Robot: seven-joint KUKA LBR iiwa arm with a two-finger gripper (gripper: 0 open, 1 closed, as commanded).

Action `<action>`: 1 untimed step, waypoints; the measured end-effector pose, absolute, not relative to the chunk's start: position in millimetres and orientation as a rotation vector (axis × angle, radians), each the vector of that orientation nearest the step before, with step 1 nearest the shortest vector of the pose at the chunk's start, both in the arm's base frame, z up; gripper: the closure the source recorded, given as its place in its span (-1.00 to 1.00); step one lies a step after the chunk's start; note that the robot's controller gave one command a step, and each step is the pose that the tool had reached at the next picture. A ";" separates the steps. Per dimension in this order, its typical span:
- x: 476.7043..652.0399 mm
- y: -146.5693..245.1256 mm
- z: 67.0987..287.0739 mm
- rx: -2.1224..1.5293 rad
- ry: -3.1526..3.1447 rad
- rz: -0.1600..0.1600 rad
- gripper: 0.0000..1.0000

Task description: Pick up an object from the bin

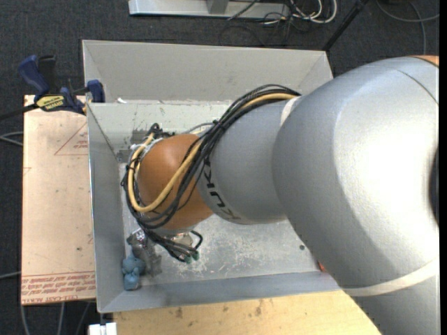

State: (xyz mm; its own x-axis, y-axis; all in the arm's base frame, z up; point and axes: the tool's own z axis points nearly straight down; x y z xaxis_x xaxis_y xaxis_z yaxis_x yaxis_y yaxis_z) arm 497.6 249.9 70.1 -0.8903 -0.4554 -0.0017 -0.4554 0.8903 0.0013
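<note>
My gripper (pixel 145 252) reaches down into the bin's front left corner, under the orange cover and its cables. A small lumpy blue thing (pixel 130 272) lies in that corner against the left wall. It sits just below and to the left of the gripper's tip, very close to it or touching it. I cannot see whether anything is held.
The thick grey arm and its orange cover hang over most of the bin floor and hide what lies beneath. A small red-orange bit (pixel 320 265) peeks out at the front right beside the arm. The bin's walls stand close on the gripper's left and front.
</note>
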 end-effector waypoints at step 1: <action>544.6 235.8 175.5 -1.157 2.910 0.001 1.00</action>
State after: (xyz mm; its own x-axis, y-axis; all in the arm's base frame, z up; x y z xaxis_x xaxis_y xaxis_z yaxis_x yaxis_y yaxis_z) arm 544.6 235.8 175.5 -0.7270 -0.6865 -0.0097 -0.6865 0.7271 -0.0033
